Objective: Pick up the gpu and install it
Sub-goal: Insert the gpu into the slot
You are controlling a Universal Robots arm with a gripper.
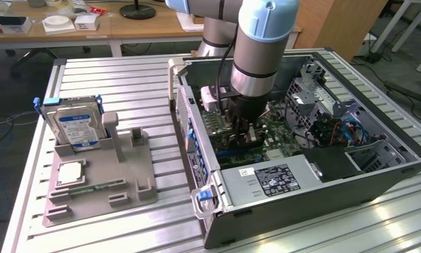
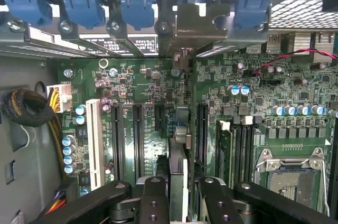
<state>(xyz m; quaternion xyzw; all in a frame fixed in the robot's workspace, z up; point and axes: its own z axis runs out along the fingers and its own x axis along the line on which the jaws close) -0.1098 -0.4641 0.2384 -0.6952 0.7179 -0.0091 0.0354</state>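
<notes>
The arm is seen reaching down into the open PC case (image 1: 379, 158), which lies on its side on the slatted table (image 1: 112, 84). The hand (image 1: 243, 132) is lowered just above the motherboard (image 1: 281, 142), approx. mid-case. In the wrist view the hand (image 2: 177, 192) is clamped on the gpu (image 2: 178, 174), which is held edge-on between the two black fingers (image 2: 153, 200); the card runs away from the fingers toward the case's rear bracket row, where its silver end bracket (image 2: 198, 23) is seen among the blue slot clips (image 2: 84, 7). The card stands upright over the board, between the black expansion slots (image 2: 138, 139) and in line w/ one of them; whether it is fully seated cannot be told. The empty CPU socket (image 2: 288, 174) lies beside, apart from the card. At the exterior view's left, a grey fixture tray (image 1: 130, 187) is set on the table, w/ a hard drive (image 1: 75, 126) standing in it and a CPU chip (image 1: 69, 173) lying flat.
</notes>
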